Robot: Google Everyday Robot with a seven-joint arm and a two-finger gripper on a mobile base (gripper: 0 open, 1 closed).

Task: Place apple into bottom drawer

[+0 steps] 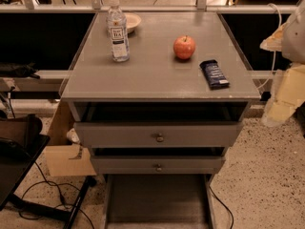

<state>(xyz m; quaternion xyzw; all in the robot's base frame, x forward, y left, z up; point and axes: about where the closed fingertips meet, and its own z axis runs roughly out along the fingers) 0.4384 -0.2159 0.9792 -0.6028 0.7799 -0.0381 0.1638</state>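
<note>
The apple [184,47] is red-orange and stands on the grey cabinet top [152,75], right of centre. The bottom drawer [157,199] is pulled out at floor level, a wide shallow grey tray with nothing showing inside. My gripper [275,111] hangs at the right edge of the view beside the cabinet. It is pale, higher than the cabinet top, and well away from the apple.
A plastic water bottle [117,30] and a small bowl [131,21] stand at the back left of the top. A dark snack bar [214,74] lies right of the apple. Two knobbed drawers [158,136] are slightly open. Cables and a cardboard box [66,156] lie at the left.
</note>
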